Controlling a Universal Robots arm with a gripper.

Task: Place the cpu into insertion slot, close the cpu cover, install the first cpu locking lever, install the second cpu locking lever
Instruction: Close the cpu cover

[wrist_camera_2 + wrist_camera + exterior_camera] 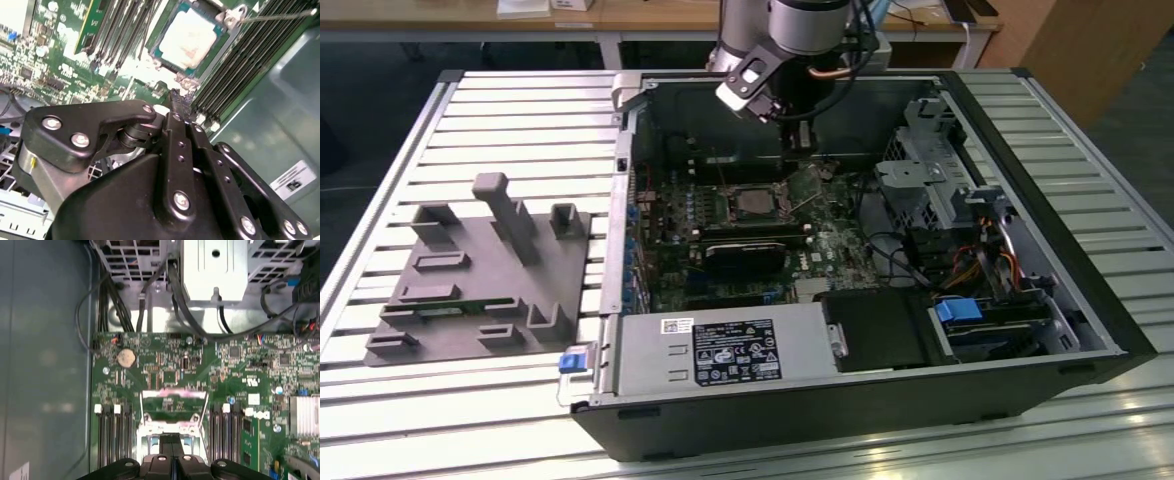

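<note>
The cpu (187,39), a pale square chip with a green edge, lies flat in the insertion slot (152,50) on the green board; in the exterior view the chip (755,203) sits mid-board. The cpu cover (174,396), a thin metal frame, stands raised off the chip. A thin locking lever (272,16) sticks out beside the socket. My gripper (797,150) hangs inside the case just behind the socket, above the board. In both wrist views its black fingers (176,95) are pressed together with nothing between them, and the tips (172,440) sit over the socket's edge.
Black memory slots (240,65) flank the socket. A black heatsink block (747,255) lies in front of it, the power supply (720,352) nearer still. A metal drive cage (927,175) and cables (125,305) crowd the case wall. A grey fixture (480,270) sits on the table.
</note>
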